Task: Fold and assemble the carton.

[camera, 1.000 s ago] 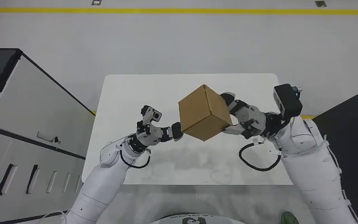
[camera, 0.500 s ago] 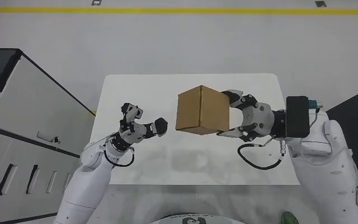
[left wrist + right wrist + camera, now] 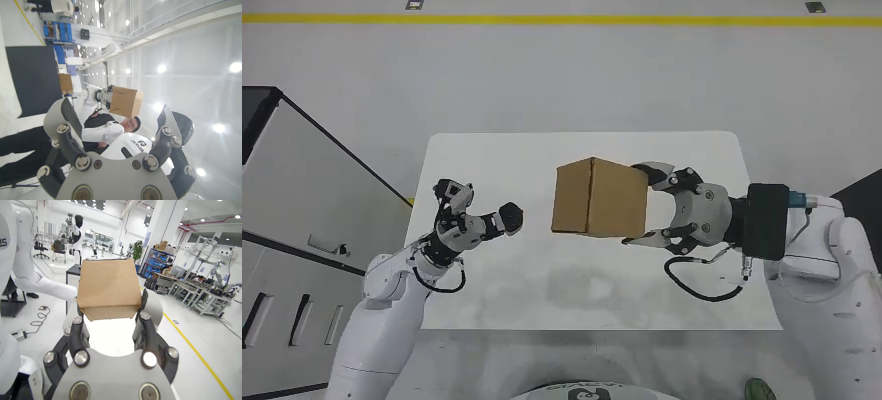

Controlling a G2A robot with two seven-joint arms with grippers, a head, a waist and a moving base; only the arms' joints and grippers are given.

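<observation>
A brown carton (image 3: pixel 599 197) hangs closed above the middle of the white table (image 3: pixel 542 290). My right gripper (image 3: pixel 635 205) is shut on the carton's right end, one finger on each side. In the right wrist view the carton (image 3: pixel 107 285) sits between the ribbed pads (image 3: pixel 143 300) of that gripper (image 3: pixel 111 305), with a flap edge facing the camera. My left gripper (image 3: pixel 480 205) stands open and holds nothing, well to the left of the carton and tilted upward. The left wrist view shows the carton (image 3: pixel 125 103) farther off beyond the open left gripper (image 3: pixel 114 106).
A grey cabinet (image 3: pixel 302 200) stands close to the table's left edge. A dark panel (image 3: pixel 857 205) stands at the right. The bare tabletop lies under and around the carton.
My left gripper has let go of the carton's left corner and drawn back to the left. The right gripper has turned the carton from a diagonal to a square position.
</observation>
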